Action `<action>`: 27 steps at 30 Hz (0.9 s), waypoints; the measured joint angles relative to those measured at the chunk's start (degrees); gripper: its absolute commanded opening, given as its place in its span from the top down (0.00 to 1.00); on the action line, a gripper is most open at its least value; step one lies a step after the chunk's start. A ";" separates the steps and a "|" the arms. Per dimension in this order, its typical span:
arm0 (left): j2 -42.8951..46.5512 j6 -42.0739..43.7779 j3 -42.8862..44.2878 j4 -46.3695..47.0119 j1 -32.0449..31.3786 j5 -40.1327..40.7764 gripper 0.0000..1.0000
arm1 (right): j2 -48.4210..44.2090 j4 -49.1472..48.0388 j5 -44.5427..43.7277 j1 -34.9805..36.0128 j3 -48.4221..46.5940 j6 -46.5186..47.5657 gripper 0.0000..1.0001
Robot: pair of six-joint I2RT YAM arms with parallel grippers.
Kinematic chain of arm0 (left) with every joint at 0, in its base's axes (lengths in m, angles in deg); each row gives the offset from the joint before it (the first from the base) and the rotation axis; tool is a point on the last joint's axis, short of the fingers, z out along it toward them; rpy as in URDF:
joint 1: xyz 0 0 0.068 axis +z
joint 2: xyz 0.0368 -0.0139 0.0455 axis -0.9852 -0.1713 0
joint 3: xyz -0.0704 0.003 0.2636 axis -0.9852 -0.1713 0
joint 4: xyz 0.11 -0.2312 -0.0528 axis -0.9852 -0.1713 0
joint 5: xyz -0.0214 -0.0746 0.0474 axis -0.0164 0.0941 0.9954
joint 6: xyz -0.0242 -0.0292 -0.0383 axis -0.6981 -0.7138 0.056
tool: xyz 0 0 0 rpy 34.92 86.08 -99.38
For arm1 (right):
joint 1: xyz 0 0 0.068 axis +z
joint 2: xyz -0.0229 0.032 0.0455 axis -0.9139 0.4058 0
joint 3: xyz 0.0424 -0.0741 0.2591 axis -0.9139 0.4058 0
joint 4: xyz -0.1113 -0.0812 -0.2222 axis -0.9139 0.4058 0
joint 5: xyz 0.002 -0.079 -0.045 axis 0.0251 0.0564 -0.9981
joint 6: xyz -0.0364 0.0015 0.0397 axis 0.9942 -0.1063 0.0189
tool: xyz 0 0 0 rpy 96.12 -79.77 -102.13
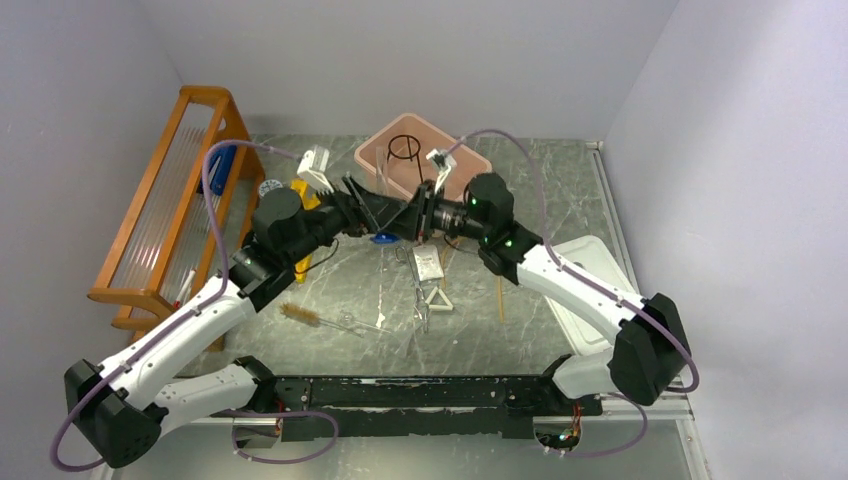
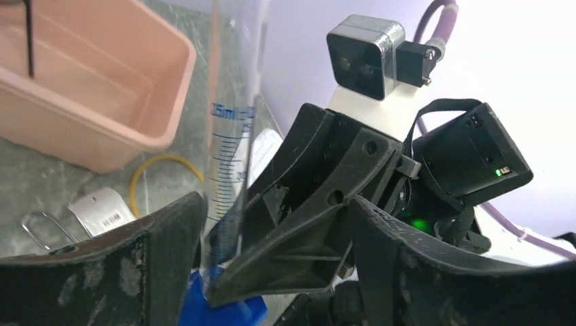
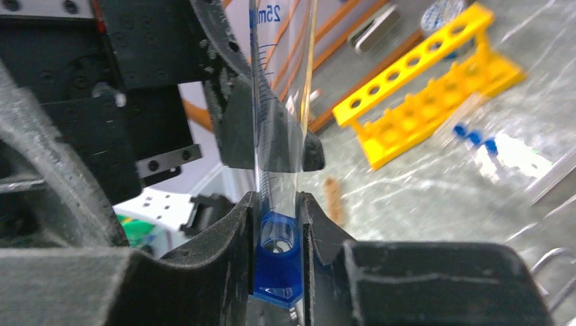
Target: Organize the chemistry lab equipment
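Observation:
A clear graduated cylinder (image 3: pixel 278 136) with a blue base (image 3: pixel 277 261) is held above the middle of the table, where both arms meet. My right gripper (image 3: pixel 278 238) is shut on it just above the base. My left gripper (image 2: pixel 285 272) is open, its jaws wide around the cylinder (image 2: pixel 234 136) and one right finger. The black wire tripod (image 1: pixel 405 150) stands in the pink tub (image 1: pixel 375 170). The brown brush (image 1: pixel 300 315), metal tongs (image 1: pixel 420 290) and white triangle (image 1: pixel 437 302) lie on the table. The yellow rack (image 3: pixel 435 102) has blue-capped tubes (image 3: pixel 475 136) beside it.
A wooden rack (image 1: pixel 180 200) stands along the left wall. The white lid (image 1: pixel 580 290) lies at the right under the right arm. A white packet with a barcode label (image 2: pixel 102 210) and yellow tubing (image 2: pixel 159 170) lie in front of the tub.

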 measured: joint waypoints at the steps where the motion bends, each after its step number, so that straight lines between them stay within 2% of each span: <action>1: -0.24 1.44 2.12 -2.05 -0.07 1.29 0.13 | 0.76 2.54 -0.17 -0.22 -2.71 2.89 1.00; 4: -0.85 5.99 9.16 -8.61 -0.11 7.10 0.11 | 3.52 8.59 -0.02 -1.95 -10.60 10.51 1.00; 6: -0.87 8.68 13.20 -13.16 -0.09 12.44 0.12 | 5.90 11.69 1.33 -5.88 -15.98 15.58 1.00; 7: -0.74 10.03 14.73 -15.08 -0.09 15.28 0.12 | 6.01 11.85 1.49 -6.19 -16.24 15.89 1.00; 11: 0.98 16.72 16.33 -20.87 -0.09 22.36 0.12 | 11.82 18.40 3.26 -13.11 -23.69 23.74 1.00; 16: 1.81 22.34 16.00 -27.17 -0.09 24.61 0.12 | 22.58 31.80 2.12 -15.82 -35.95 36.26 1.00; 24: 4.37 23.23 10.08 -31.30 -0.09 24.96 0.13 | 39.87 54.36 -2.89 -16.00 -52.48 53.99 1.00; 27: 4.42 22.95 8.74 -32.00 -0.09 24.87 0.13 | 42.95 59.80 -3.65 -16.04 -55.23 58.10 1.00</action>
